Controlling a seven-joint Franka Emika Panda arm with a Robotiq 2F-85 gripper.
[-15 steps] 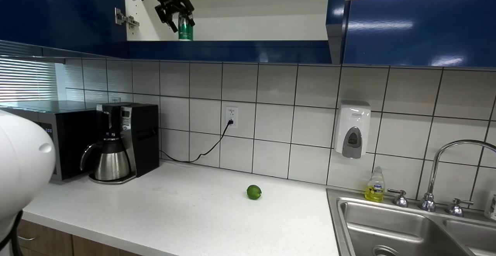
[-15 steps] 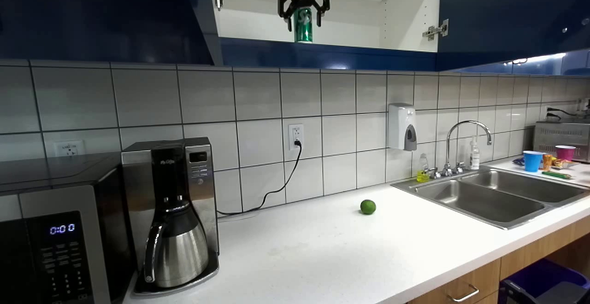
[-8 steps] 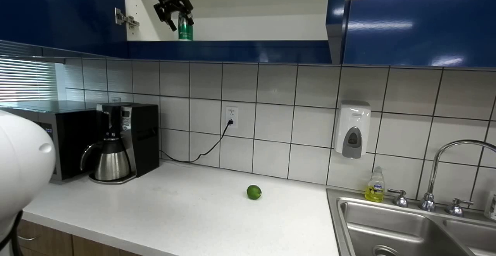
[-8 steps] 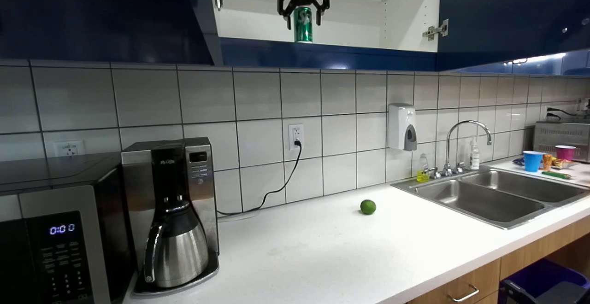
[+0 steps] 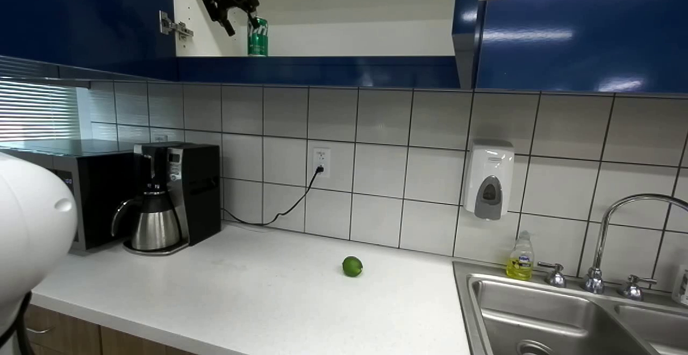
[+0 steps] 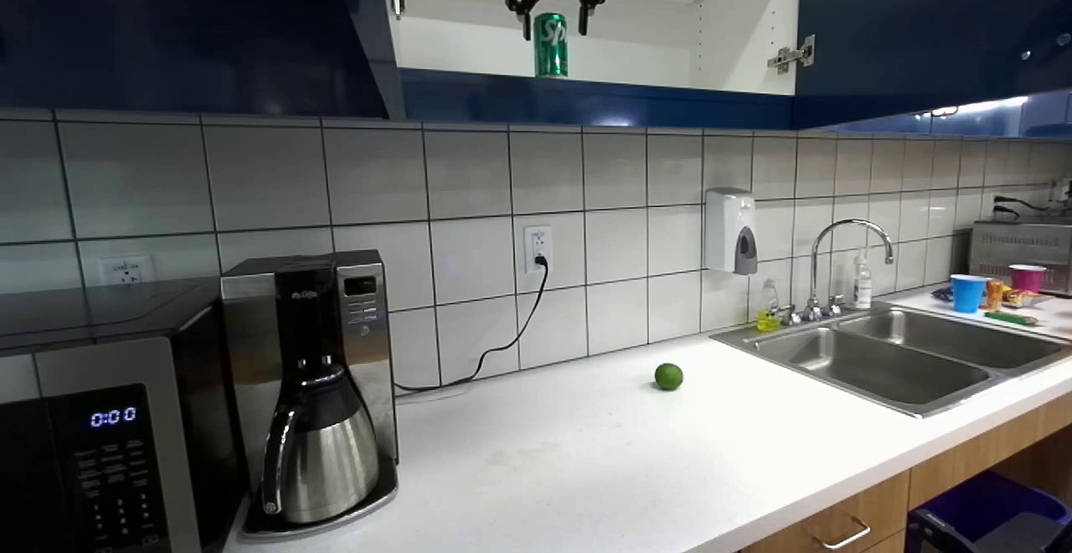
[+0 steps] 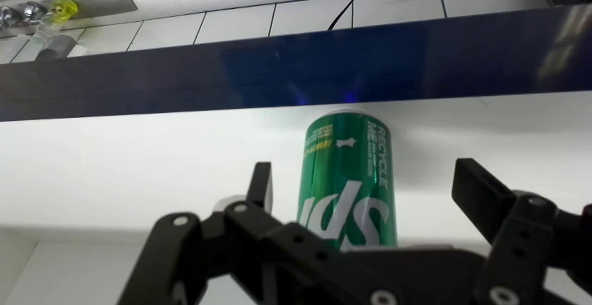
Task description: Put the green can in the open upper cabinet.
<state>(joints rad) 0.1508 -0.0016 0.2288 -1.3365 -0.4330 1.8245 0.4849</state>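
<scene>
Dark blue outside and white within, the open upper cabinet [image 6: 636,42] holds the green soda can [image 6: 551,49], which stands upright, lettered "Sp", just behind the blue front rail [image 6: 628,100]. The gripper [image 5: 243,28] is unclenched: in the wrist view its fingers [image 7: 481,194] stand spread to either side of the can, white showing in both gaps, while its dark linkage blocks sight of the can's top there. In an exterior view an open door [image 6: 913,25] hangs on a metal hinge [image 6: 791,55] at the compartment's side.

Below, a lime [image 6: 668,376] lies on the white countertop [image 6: 536,478], well apart from the other things. A drip coffee maker [image 6: 368,352] with a steel carafe [image 6: 335,461] stands just beside a microwave [image 6: 109,452]. A black cord [image 5: 279,214] runs along the tiled wall [image 6: 469,167] into an outlet [image 6: 538,239]. A white soap dispenser [image 5: 489,177] hangs on the wall, and a bottle of yellow dish soap [image 5: 520,261] stands beside the tap [image 5: 595,277] of a double-basin steel sink [image 5: 532,304]. Past the sink, in an exterior view, a blue cup [image 6: 968,293] and a pink cup [image 6: 1027,277] stand near a metal-cased appliance [image 6: 1017,251].
</scene>
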